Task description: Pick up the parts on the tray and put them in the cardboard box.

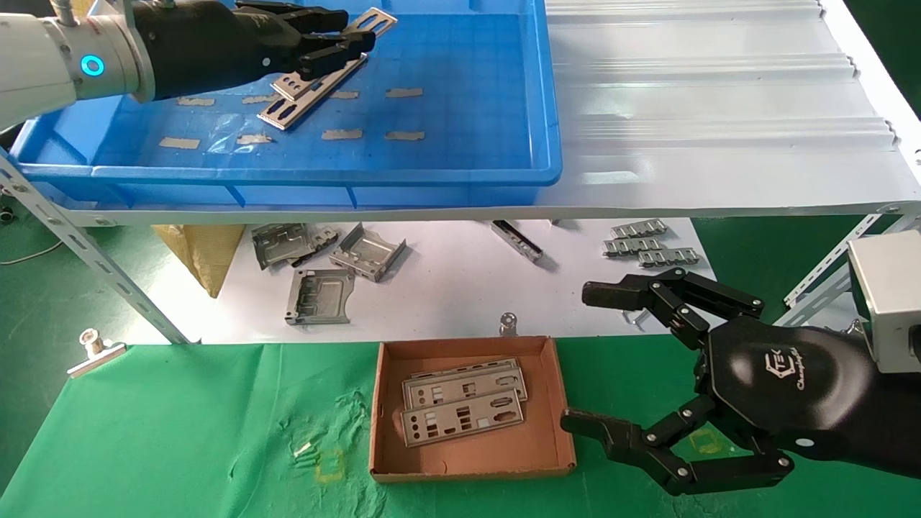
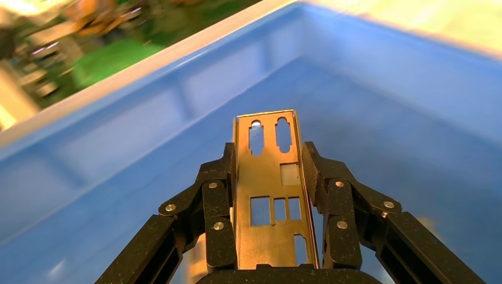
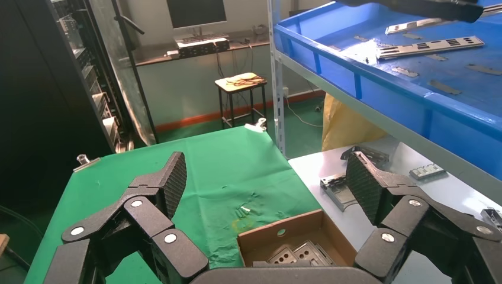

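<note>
At lower right, the right gripper (image 1: 579, 356) hangs spread wide just beside the cardboard box (image 1: 471, 460), where three parts (image 1: 460, 403) lie overlapping. Beyond, grey brackets (image 1: 327, 266) and ridged clips (image 1: 647, 244) litter the white table under the shelf. At upper left, over the tray (image 1: 468, 144), the left gripper (image 1: 360, 36) pinches a plate (image 2: 269, 195) by its long edges; another plate (image 1: 306, 93) lies just below it.

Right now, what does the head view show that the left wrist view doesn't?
The head view shows the cardboard box with three plates inside, the open right tool beside it, and another plate lying on the tray. Only the left wrist view shows the held plate's cutouts up close. Both show the left tool gripping a plate over the blue tray.
</note>
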Controlling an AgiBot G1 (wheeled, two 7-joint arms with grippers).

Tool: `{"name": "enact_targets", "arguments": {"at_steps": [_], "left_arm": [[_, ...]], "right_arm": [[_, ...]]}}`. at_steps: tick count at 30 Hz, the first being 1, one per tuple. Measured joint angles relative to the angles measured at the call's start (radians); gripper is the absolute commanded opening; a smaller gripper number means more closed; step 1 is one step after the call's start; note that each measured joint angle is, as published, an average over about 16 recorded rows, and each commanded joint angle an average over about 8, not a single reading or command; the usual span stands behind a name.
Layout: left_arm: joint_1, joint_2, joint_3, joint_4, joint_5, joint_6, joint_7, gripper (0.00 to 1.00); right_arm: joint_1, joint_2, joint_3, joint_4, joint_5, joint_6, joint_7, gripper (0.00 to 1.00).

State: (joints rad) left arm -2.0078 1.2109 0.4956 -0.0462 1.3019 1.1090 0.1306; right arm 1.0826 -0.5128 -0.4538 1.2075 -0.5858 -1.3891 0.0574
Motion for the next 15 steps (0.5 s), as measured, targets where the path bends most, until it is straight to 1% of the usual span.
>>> {"name": "enact_targets", "arguments": {"at_steps": [9, 12, 15], "left_arm": [[0.029, -0.039, -0.007, -0.076, -0.042, 0.338, 0.054, 0.00], [0.061, -0.051, 0.005, -0.132, -0.063, 0.420, 0.066, 0.00], [0.107, -0.063, 0.030, -0.205, -0.089, 0.475, 0.076, 0.00]], "right_arm": [[0.000, 0.000, 0.000, 0.000, 0.000, 0.000, 0.000, 1.00], [0.000, 0.000, 0.000, 0.000, 0.000, 0.000, 0.000, 1.00], [0.000, 0.000, 0.000, 0.000, 0.000, 0.000, 0.000, 1.00]]}}
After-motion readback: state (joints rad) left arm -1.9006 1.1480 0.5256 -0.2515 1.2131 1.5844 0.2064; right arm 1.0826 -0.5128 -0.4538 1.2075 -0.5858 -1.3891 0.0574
